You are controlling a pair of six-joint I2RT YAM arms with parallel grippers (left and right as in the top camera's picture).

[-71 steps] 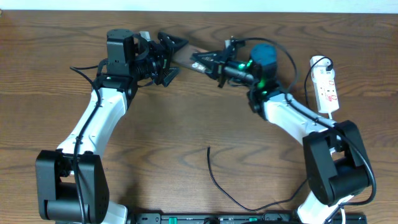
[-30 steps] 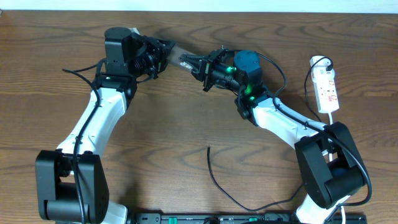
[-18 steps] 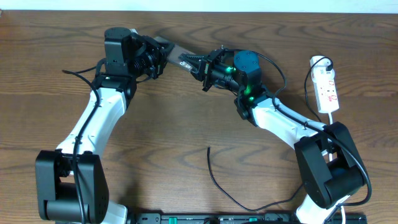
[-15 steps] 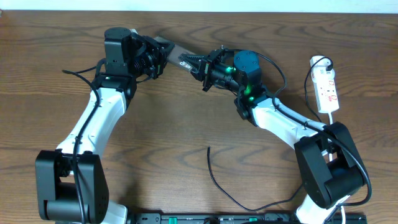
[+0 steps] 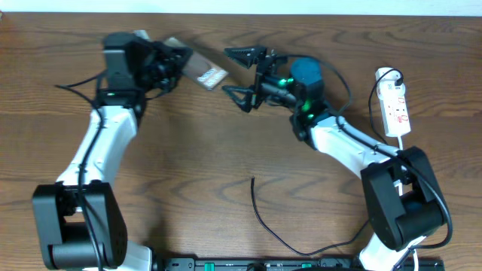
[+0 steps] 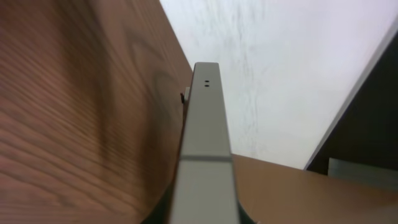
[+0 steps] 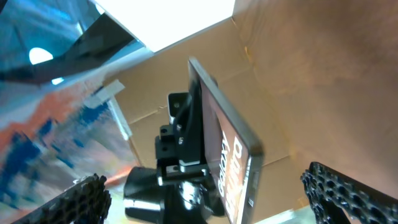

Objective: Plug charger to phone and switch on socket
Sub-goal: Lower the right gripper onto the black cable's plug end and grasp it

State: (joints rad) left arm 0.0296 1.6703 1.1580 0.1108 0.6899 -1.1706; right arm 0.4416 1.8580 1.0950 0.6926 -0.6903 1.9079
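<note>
Overhead: left gripper (image 5: 177, 59) was clamped on one end of the phone (image 5: 205, 71), holding it off the table (image 5: 188, 150) near the back edge, left of centre. Right gripper (image 5: 242, 74) sat just beside the phone's free end, jaws spread wide, gripping nothing. Socket (image 5: 395, 104) lay by the right edge. Charger (image 5: 260, 214) lay loose near the front edge, centre, plug tip pointing up-table, well apart from the phone.

Left wrist: phone seen edge-on, running away from the camera, two small holes near its far end, wood grain to the left.

Right wrist: phone tilted, white lettering visible, far end pinched in the left claw. Right fingertips (image 7: 339, 186) sat at the bottom corners, wide apart, not touching the phone.
</note>
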